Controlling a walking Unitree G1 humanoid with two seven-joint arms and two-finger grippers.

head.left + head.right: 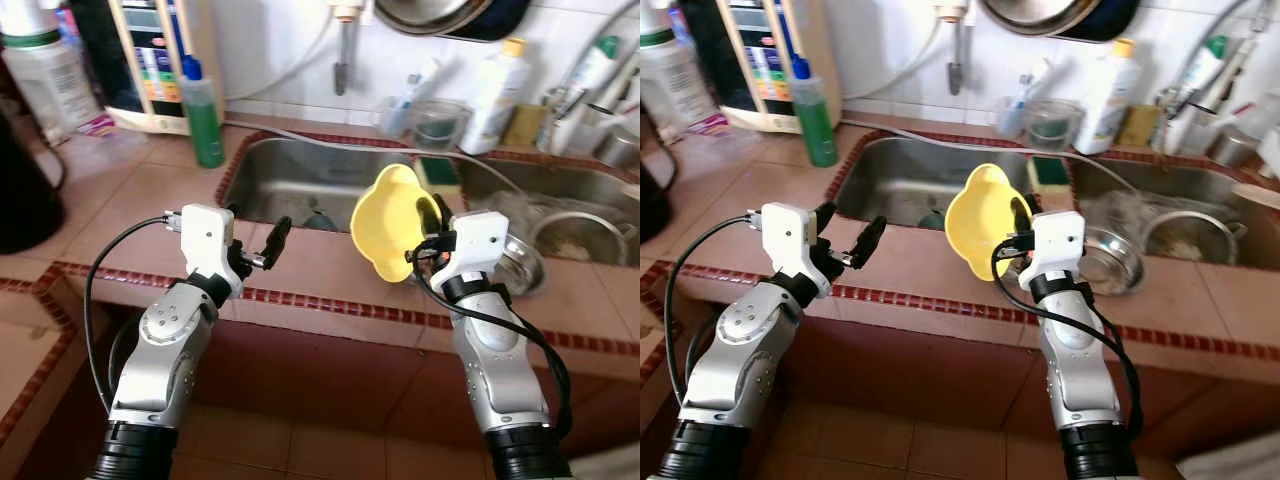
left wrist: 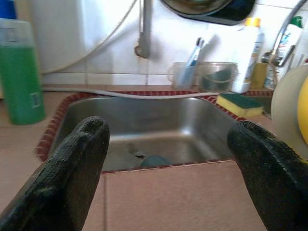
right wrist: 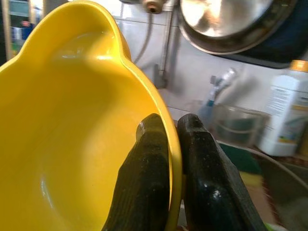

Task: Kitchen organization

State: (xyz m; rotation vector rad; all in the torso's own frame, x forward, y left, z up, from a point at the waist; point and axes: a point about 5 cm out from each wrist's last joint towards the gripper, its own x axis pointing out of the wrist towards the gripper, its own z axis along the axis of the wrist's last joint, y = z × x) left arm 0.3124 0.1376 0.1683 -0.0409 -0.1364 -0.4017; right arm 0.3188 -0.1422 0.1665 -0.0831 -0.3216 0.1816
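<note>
Yellow bowl (image 1: 392, 222): being held tipped on its edge in the air, above the near rim of the sink (image 1: 300, 175), toward the sink's right end.
Right gripper (image 3: 172, 144): pinching the bowl's rim, one black finger inside the bowl and one outside, the two nearly meeting.
Left gripper (image 1: 258, 240): hovering over the tiled counter (image 1: 310, 265) just in front of the sink, fingers (image 2: 72, 168) spread wide and gripping nothing.
Sponge (image 2: 239, 104): lying on the sink's right edge.
Green bottle (image 1: 203, 115): standing at the sink's back left corner.
Steel bowl (image 1: 1105, 260): sitting to the right of the sink, past the yellow bowl.
</note>
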